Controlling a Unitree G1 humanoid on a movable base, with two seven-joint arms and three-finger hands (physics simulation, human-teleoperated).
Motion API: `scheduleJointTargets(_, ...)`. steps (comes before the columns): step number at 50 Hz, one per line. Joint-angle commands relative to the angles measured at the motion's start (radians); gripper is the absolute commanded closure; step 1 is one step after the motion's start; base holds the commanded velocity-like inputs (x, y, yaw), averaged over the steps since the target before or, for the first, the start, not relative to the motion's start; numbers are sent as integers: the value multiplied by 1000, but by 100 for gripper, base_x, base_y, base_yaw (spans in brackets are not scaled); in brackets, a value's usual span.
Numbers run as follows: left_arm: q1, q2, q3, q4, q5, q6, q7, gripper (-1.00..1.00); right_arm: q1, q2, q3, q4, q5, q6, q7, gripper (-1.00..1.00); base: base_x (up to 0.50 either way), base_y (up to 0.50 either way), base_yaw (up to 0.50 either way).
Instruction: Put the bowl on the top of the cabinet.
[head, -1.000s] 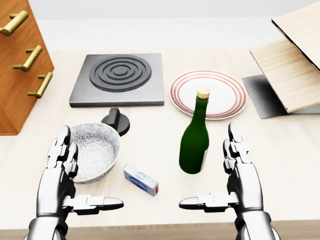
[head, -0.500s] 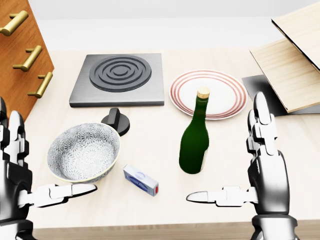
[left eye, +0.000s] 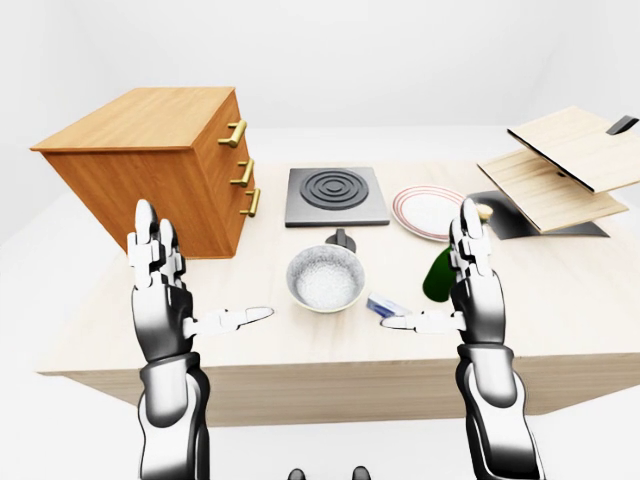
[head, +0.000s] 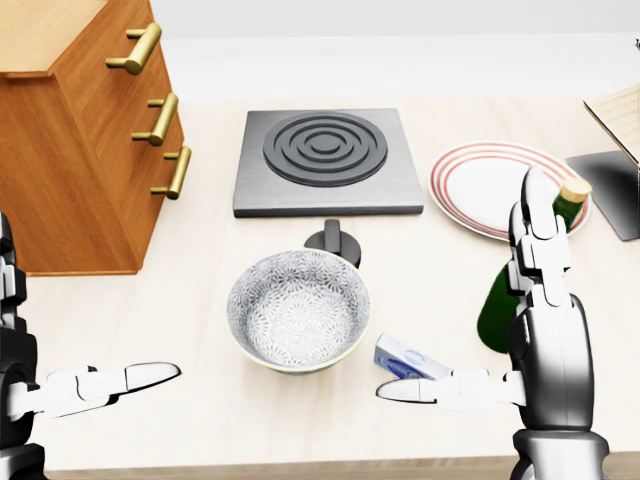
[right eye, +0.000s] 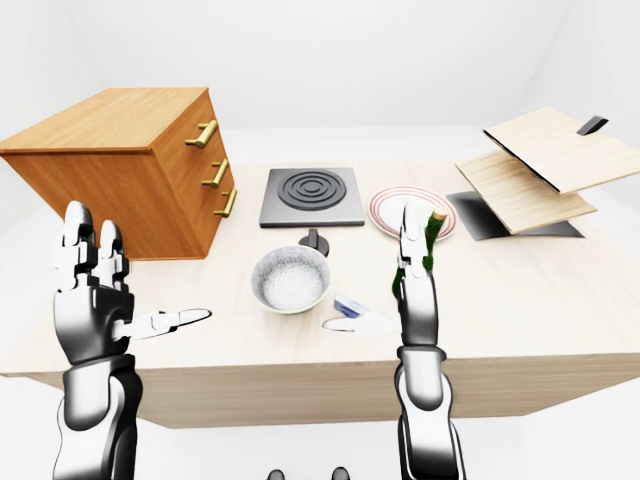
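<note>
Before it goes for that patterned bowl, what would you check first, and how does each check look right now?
1. Bowl upright and empty: ok.
2. Left hand open, holding nothing: ok.
3. Right hand open: ok.
4. Cabinet top bare where visible: ok.
5. Space around the bowl: not ok; small blue box sits at its right, black knob just above it in the head view.
6. Green bottle close beside the right hand, could be knocked: not ok.

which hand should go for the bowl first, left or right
Probably the left hand. It is open with bare table between it and the bowl, and it is on the cabinet side. The right hand, also open, has the green bottle and a small blue box beside it.
</note>
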Motion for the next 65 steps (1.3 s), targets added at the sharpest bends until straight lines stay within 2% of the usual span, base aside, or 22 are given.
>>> scheduleJointTargets(1, -6, 2, 0, 22, 9, 0, 4, -100, -5, 0, -3, 6, -9, 0, -6, -100, 5, 50, 0)
scheduleJointTargets(35, 1, 3, -14, 14, 9, 0, -19, -100, -1, 0, 0, 8, -10, 0, -2, -100, 5, 50, 0)
scheduleJointTargets(60, -27, 8, -5, 32, 16, 0, 9, -100, -25, -3, -13, 37, 10, 0, -16, -100, 5, 50, 0)
scheduleJointTargets(65, -28, 8, -6, 34, 16, 0, 10, -100, -25, -3, -13, 36, 12, 0, -16, -100, 0, 3, 0)
